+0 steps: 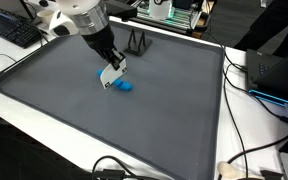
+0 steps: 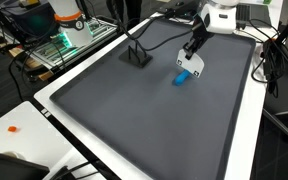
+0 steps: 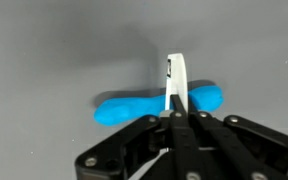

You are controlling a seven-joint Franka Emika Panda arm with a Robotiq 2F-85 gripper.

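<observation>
Open mat (image 1: 84,115) around hand (image 1: 114,68), stand (image 1: 136,42) apart.

No legible text, brand, number or sign appears in any view. In the wrist view the white card (image 3: 177,75) bears a small dark mark near its top edge (too small and blurred to read). In an exterior view the keyboard (image 1: 12,30) shows dark keys, with no key legends that can be made out.

Big white-edged bench (image 1: 24,112), dark grey mat (image 1: 144,125) on top. Keyboard (image 1: 9,30) in corner, cables (image 1: 249,150) trailing everywhere, green-lit rack (image 2: 69,35) behind. Flat indoor light.
</observation>
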